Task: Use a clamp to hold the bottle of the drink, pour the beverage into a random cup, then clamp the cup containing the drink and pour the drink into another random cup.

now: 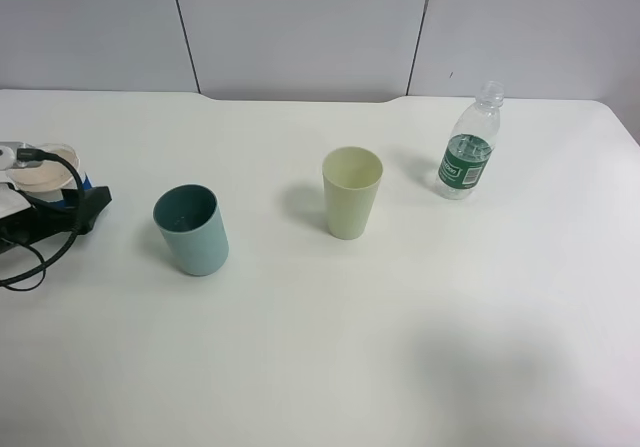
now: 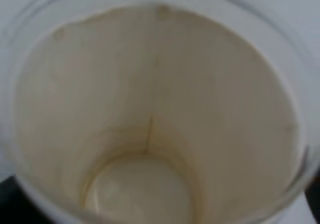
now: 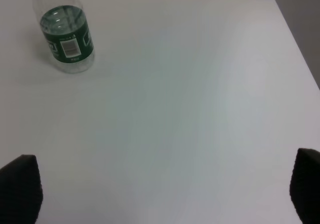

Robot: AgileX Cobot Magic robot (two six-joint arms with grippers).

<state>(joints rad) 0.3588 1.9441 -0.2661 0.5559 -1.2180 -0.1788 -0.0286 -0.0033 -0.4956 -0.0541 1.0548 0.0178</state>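
From the high camera I see the whole white surface (image 1: pixel 320 367): a teal cup (image 1: pixel 191 230) on the left, a pale green cup (image 1: pixel 352 192) in the middle, and a clear bottle (image 1: pixel 469 144) with a green label upright at the far right, well apart from both cups. At the left edge sits a blue cup with a white rim (image 1: pixel 45 170) beside black cabling. Only my left arm shows there.

My left wrist camera is filled by the cream inside of a cup (image 2: pixel 150 119), stained at the walls, nothing in it that I can make out. The left gripper is only partly in sight, but it is open.

My right wrist camera shows the bottle (image 3: pixel 64 33) standing on the surface (image 3: pixel 190 108), and the right gripper (image 3: pixel 165 186) spread wide, its dark fingertips (image 3: pixel 20 186) at opposite edges, holding nothing.

Both the teal and green cups look empty from above.
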